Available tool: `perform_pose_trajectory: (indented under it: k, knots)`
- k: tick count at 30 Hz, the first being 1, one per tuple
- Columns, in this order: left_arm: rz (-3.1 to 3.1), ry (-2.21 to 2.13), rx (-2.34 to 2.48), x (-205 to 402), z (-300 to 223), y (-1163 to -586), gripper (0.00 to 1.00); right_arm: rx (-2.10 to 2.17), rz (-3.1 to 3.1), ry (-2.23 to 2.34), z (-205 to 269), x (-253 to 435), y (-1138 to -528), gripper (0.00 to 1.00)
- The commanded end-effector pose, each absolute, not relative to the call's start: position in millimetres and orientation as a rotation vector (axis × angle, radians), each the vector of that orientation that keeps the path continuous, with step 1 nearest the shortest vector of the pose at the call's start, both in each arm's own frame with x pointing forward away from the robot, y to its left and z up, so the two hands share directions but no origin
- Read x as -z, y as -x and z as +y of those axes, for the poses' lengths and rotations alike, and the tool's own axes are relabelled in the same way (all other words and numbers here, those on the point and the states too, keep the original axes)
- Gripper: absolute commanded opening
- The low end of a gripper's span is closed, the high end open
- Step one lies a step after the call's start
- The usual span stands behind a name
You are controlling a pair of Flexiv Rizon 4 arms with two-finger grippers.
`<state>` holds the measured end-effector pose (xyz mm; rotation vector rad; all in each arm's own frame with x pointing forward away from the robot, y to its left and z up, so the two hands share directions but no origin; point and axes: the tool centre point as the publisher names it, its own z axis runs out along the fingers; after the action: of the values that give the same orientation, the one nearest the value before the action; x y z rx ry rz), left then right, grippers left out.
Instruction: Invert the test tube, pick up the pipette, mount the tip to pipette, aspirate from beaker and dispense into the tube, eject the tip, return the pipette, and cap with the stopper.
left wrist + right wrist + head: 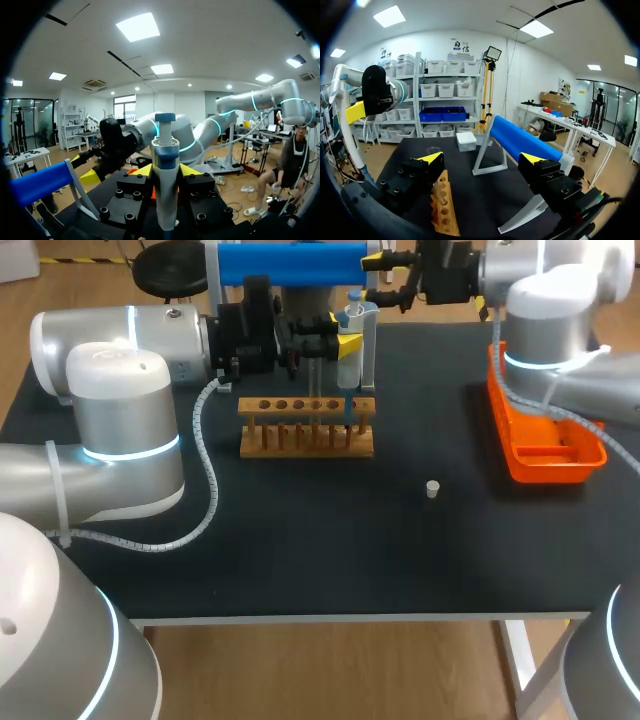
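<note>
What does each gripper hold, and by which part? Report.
Left gripper holds the pipette by its body, below the blue top. Right gripper: open, empty.

The table (300, 560) is topped with a matt black sheet, finished along its front with a pale edge. The rack (306, 440) is made of light, matt wood. The pipette (165, 165) is seen as smooth plastic, white with blue parts, slightly glossy. The tray (545, 455) is moulded in glossy orange plastic. The stopper (432, 489) looks pale and matt; its material cannot be told. The left arm (120, 420) is cased in smooth, satin silver-grey shells, and a ribbed white plastic cable wrap (205, 490) is run alongside. The finger blocks of the right gripper (482, 158) are matt black and bolted, with smooth yellow tips.
</note>
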<state>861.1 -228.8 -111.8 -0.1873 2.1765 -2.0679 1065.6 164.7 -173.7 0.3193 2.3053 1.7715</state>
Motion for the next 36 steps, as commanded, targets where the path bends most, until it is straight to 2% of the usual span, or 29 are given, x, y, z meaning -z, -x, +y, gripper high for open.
perform_pose_trajectory:
  k: [1,36]
  knots:
    - [2.169,0.187,2.072,112.9,-229.9,-861.5,0.00,-1.763,2.304,-0.336,170.2,178.7,-1071.0,1.00]
    - [2.169,0.187,2.072,112.9,-229.9,-861.5,0.00,-1.732,2.299,-0.327,198.9,187.9,-1094.7,1.00]
